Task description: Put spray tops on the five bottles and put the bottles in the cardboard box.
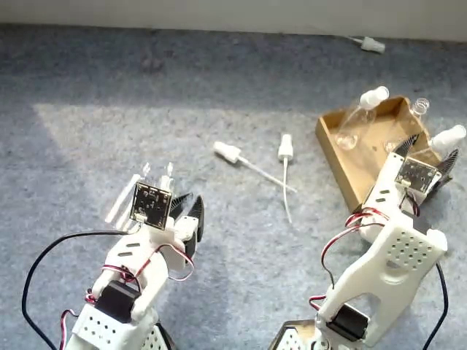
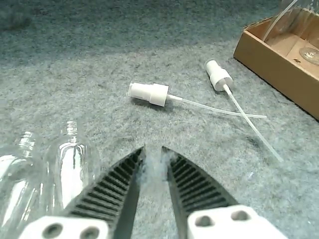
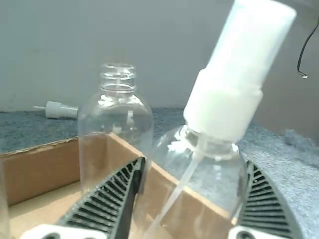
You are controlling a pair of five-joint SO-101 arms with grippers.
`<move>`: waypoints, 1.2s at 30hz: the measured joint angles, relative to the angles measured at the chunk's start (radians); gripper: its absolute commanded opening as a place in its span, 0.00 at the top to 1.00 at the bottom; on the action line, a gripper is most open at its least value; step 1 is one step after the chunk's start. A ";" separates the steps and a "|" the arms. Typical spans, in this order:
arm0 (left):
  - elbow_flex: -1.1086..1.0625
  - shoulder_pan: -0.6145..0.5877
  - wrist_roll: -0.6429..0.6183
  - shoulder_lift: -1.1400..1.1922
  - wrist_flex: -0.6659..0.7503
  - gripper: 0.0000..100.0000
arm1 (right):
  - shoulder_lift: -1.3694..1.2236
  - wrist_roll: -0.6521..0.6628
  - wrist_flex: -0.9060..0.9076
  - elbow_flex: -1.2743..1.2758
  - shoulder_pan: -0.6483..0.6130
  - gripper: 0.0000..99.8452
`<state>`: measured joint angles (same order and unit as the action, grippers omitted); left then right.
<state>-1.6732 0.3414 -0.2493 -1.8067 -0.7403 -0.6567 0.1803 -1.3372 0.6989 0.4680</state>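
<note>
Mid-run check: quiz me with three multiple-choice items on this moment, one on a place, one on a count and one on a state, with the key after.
1. Where do the two loose spray tops in front of the arms lie?
A. on the carpet, beside the box
B. inside the box
C. screwed onto bottles

2. How many capped bottles are there?
A. one
B. two
C. four

3. The right pincer is:
A. empty
B. holding a loose top
C. closed on a capped bottle

Key:
1 A, both tops lie on bare carpet, outside the box.
2 B, one is in the box and one is in the pincer.
3 C, its fingers press both sides of the bottle.
</note>
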 measured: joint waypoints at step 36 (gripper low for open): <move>0.000 0.000 0.000 0.000 0.000 1.00 | 0.006 0.020 -0.012 0.075 -0.008 0.73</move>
<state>-1.6732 0.3414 -0.2493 -1.8067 -0.7403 -0.6506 0.2002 -1.3495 0.7741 0.4603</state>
